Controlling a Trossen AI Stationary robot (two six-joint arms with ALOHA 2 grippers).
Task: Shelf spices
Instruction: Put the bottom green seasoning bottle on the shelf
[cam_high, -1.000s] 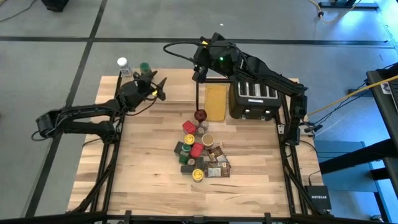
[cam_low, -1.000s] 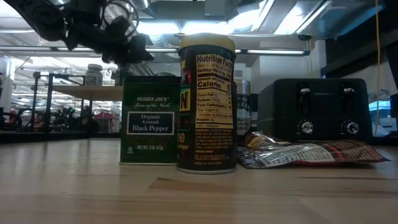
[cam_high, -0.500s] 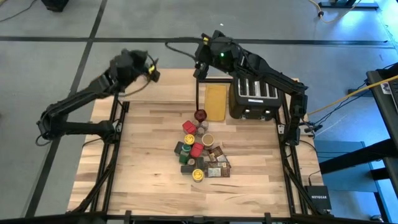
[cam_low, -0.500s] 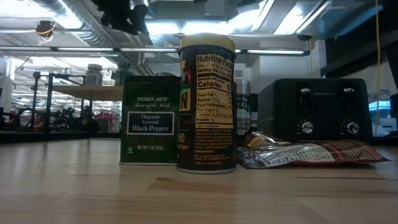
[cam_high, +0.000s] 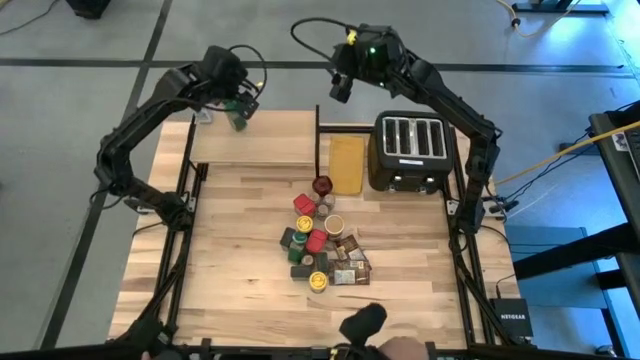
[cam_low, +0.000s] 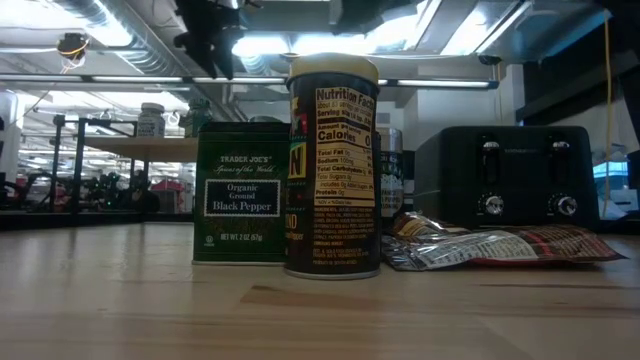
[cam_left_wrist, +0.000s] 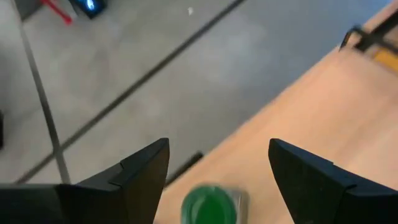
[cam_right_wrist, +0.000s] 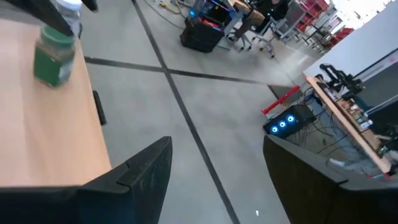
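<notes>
The spices lie heaped (cam_high: 322, 245) mid-table; the low view shows a green black pepper tin (cam_low: 240, 192) and a dark yellow-lidded jar (cam_low: 332, 165) up close. The shelf (cam_high: 262, 140) stands at the table's far left. On its far left corner stand a green-lidded jar (cam_high: 239, 120) and a white-lidded jar (cam_high: 203, 116). My left gripper (cam_high: 238, 98) hovers open above the green-lidded jar (cam_left_wrist: 210, 204), whose lid shows below and between the fingers, apart from them. My right gripper (cam_high: 343, 86) hangs open, high past the shelf's right end, looking toward the green-lidded jar (cam_right_wrist: 55, 59).
A black toaster (cam_high: 410, 152) stands at the far right, a flat tan-yellow board (cam_high: 347, 163) beside it, and a dark red knob (cam_high: 322, 185) at the board's near corner. A silver packet (cam_low: 500, 245) lies before the toaster. Someone's dark shape (cam_high: 362, 324) shows at the near edge.
My left arm has swung up from low beside the shelf and toward the far edge, ending high over the shelf's far left corner with fingers pointing down. My right gripper has drawn back toward the far edge.
</notes>
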